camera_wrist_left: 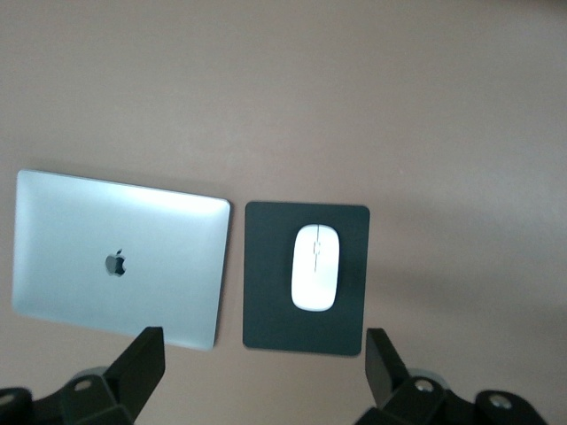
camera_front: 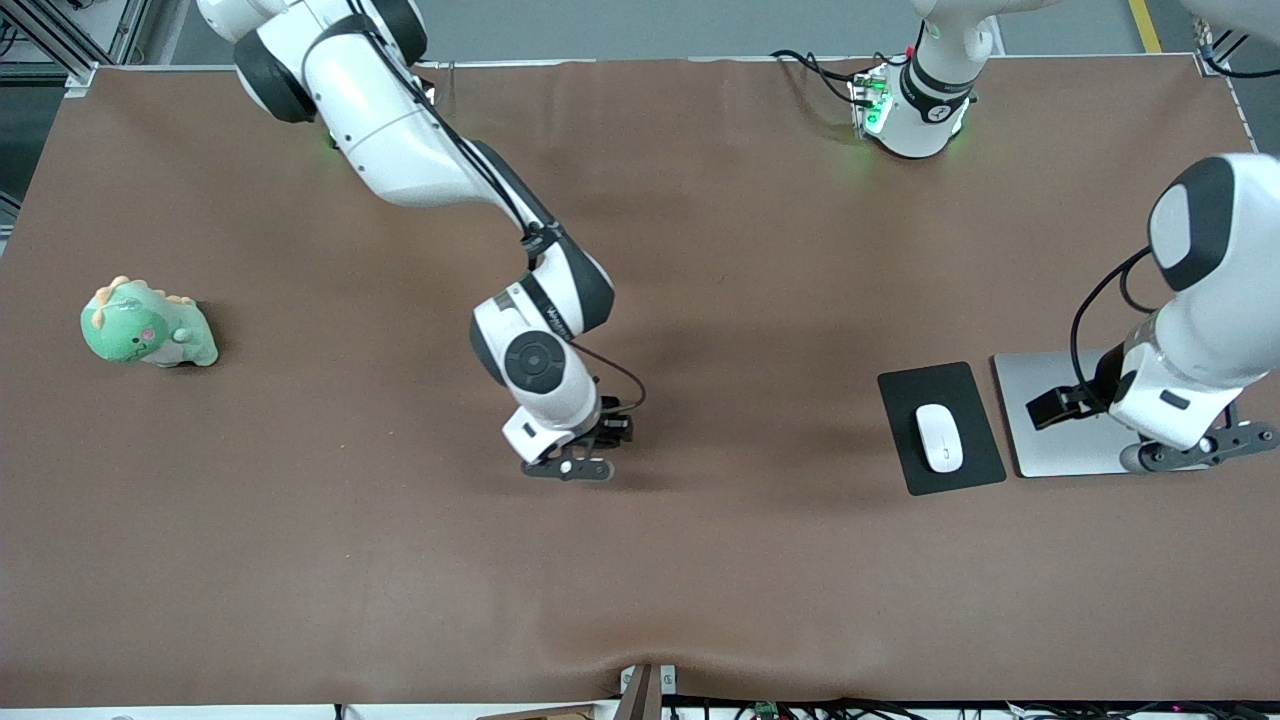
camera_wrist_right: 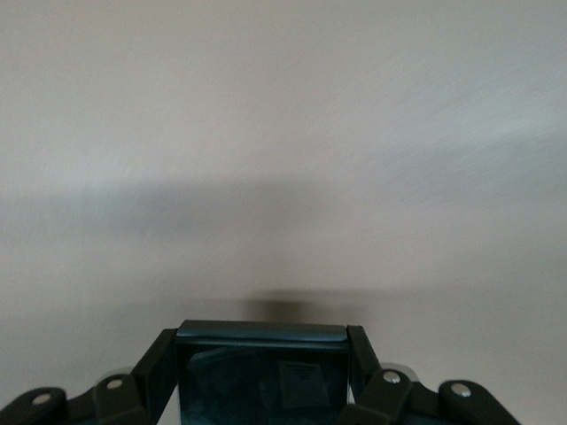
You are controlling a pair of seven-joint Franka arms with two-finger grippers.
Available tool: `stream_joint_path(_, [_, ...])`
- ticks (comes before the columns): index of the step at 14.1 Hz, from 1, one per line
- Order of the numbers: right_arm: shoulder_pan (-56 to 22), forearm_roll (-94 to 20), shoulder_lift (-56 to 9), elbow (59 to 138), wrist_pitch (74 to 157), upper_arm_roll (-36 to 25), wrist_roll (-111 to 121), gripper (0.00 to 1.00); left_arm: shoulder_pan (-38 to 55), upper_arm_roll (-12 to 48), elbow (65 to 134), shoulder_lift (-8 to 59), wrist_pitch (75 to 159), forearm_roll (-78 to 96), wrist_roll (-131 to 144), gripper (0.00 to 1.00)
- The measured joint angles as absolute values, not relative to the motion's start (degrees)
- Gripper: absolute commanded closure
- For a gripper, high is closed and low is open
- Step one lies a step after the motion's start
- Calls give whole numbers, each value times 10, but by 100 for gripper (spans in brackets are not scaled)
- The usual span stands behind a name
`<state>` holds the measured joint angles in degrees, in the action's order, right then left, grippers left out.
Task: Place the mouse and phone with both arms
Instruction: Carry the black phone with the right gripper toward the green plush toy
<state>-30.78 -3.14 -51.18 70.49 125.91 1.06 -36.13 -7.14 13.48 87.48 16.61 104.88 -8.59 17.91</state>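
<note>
The white mouse (camera_front: 940, 437) lies on a dark pad (camera_front: 925, 385) toward the left arm's end of the table; it also shows in the left wrist view (camera_wrist_left: 315, 267) on the pad (camera_wrist_left: 266, 301). My left gripper (camera_front: 1060, 405) hangs open and empty over the silver laptop, its fingertips (camera_wrist_left: 146, 345) wide apart. My right gripper (camera_front: 608, 432) is low over the middle of the table, shut on the black phone (camera_wrist_right: 261, 372), which fills the space between its fingers (camera_wrist_right: 357, 341). In the front view the phone is hidden by the hand.
A closed silver laptop (camera_front: 1040, 455) lies beside the pad, toward the left arm's end (camera_wrist_left: 115, 292). A green plush dinosaur (camera_front: 148, 325) sits at the right arm's end of the table. Brown cloth covers the table.
</note>
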Motion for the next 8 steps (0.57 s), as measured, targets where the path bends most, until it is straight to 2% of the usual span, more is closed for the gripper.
stream_joint_path(3, [-248, -31, -455, 724, 1215, 10, -352, 100, -71, 137, 856, 138, 996, -84, 179, 0])
stream_joint_path(8, [-149, -31, -341, 864, 1208, 9, -216, 100, -71, 138, 851, 81, 945, -58, 162, 0])
